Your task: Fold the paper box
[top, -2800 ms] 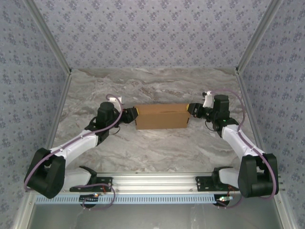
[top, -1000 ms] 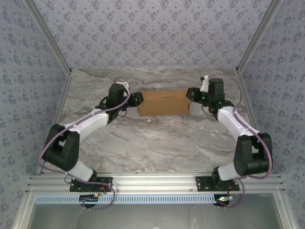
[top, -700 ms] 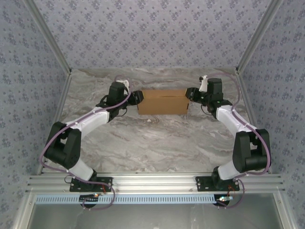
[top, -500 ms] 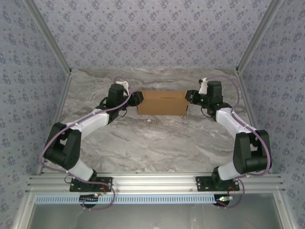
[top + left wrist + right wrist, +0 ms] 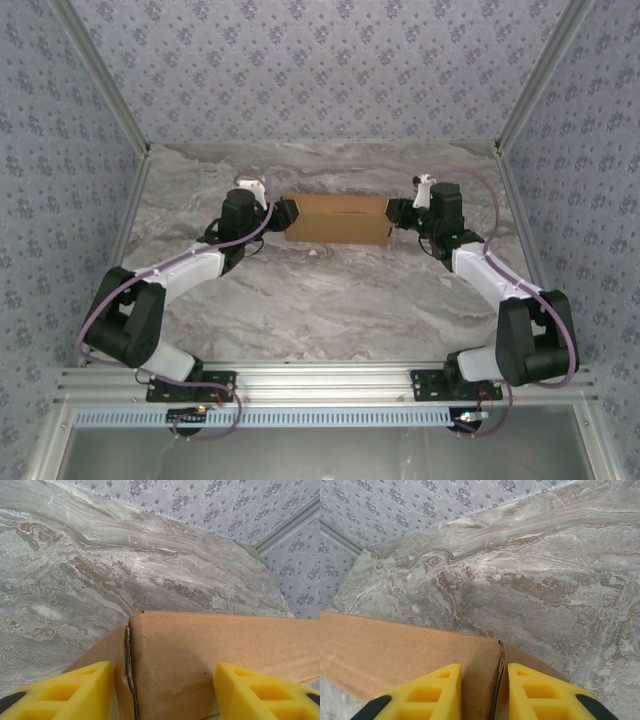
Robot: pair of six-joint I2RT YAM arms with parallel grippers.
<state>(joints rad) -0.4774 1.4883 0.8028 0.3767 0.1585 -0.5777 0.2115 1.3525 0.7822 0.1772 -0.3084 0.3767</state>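
The paper box (image 5: 338,218), plain brown cardboard folded into a shallow closed shape, lies at the back middle of the marble table. My left gripper (image 5: 283,212) is at its left end. In the left wrist view the yellow fingers stand wide apart, astride the box's corner (image 5: 200,650), so the left gripper (image 5: 162,690) is open. My right gripper (image 5: 397,212) is at the box's right end. In the right wrist view its fingers stand close together on the end wall's edge (image 5: 496,680), so the right gripper (image 5: 484,692) is shut on the cardboard (image 5: 395,645).
The grey marble table (image 5: 330,310) stretches in front of the box. The patterned back wall (image 5: 320,70) rises a short way behind it, with side walls left and right. An aluminium rail (image 5: 320,380) carrying the arm bases runs along the near edge.
The box and both grippers have moved away from the arm bases toward the back wall, then shifted slightly left. The left arm's elbow has dropped lower.
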